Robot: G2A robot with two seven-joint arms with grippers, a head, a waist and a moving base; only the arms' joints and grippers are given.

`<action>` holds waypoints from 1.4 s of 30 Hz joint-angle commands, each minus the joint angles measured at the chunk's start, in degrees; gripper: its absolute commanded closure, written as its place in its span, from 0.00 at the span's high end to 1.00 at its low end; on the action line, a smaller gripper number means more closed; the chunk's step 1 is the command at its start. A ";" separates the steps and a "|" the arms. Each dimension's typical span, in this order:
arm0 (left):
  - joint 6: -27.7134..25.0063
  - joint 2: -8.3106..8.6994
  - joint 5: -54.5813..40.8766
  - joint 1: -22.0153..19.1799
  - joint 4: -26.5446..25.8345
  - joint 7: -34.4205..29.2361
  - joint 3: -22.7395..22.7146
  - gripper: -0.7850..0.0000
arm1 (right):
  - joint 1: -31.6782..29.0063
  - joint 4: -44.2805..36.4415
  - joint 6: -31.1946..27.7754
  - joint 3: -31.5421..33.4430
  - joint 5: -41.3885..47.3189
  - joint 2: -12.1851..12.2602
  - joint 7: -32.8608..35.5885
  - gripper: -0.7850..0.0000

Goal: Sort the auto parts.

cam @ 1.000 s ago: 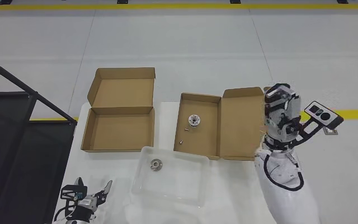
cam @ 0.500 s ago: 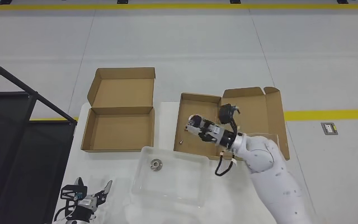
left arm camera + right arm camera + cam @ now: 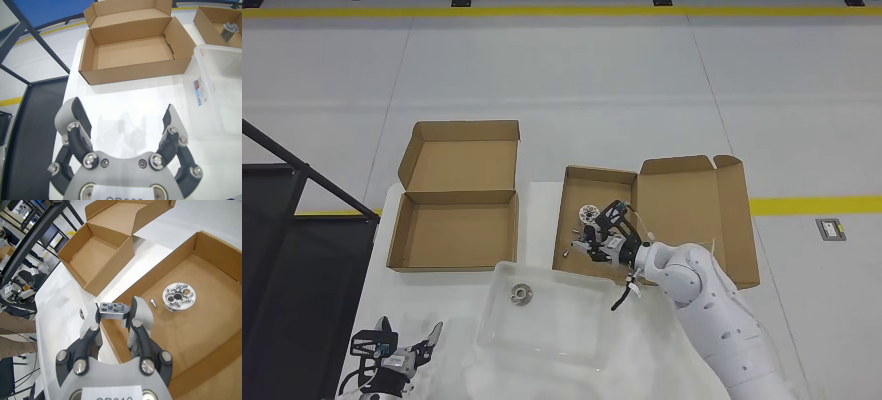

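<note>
My right gripper (image 3: 115, 310) is shut on a small grey metal block (image 3: 110, 313) with several holes, held high above the near left corner of the right cardboard box (image 3: 189, 332). From above, that gripper (image 3: 594, 243) hangs over the same box (image 3: 617, 195). A round toothed hub (image 3: 179, 296) and a small bolt (image 3: 153, 303) lie on the box floor. The hub (image 3: 588, 213) sits near the box's back left. My left gripper (image 3: 122, 106) stands open and holds nothing, well above the white table at the front left corner (image 3: 409, 332).
A clear plastic bin (image 3: 562, 330) stands in front of the two boxes, with one round metal part (image 3: 520, 293) in it. The left cardboard box (image 3: 454, 235) holds nothing. A black frame (image 3: 302, 180) stands off the table's left side.
The right arm swung down from its raised place at the right and now holds the block over the right box's near left corner. The left gripper has not moved.
</note>
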 commanded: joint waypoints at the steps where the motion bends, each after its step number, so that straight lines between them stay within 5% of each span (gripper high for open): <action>1: 0.00 0.00 0.00 0.00 0.00 0.00 0.00 1.00 | 0.00 0.00 0.00 0.00 0.00 0.00 0.00 0.00; 3: 0.00 0.00 0.00 0.00 0.00 0.00 0.00 1.00 | -0.14 -0.08 0.36 -0.02 -0.18 0.01 -0.11 0.00; 10: 0.00 0.00 0.00 0.00 0.00 0.00 0.00 1.00 | 0.85 1.58 17.90 -5.22 -12.47 -1.08 -1.16 0.00; 19: 0.00 0.00 0.00 0.00 0.00 0.00 0.00 1.00 | 7.42 14.78 25.32 -10.76 -16.72 -3.55 -1.76 0.00; 30: 0.00 0.00 0.00 0.00 0.00 0.00 0.00 1.00 | 9.38 18.67 21.08 -10.43 -13.45 -4.48 -8.45 0.00; 42: 0.00 0.00 0.00 0.00 0.00 0.00 0.00 1.00 | 0.68 -1.54 3.27 -4.44 -8.94 -1.14 -5.86 0.00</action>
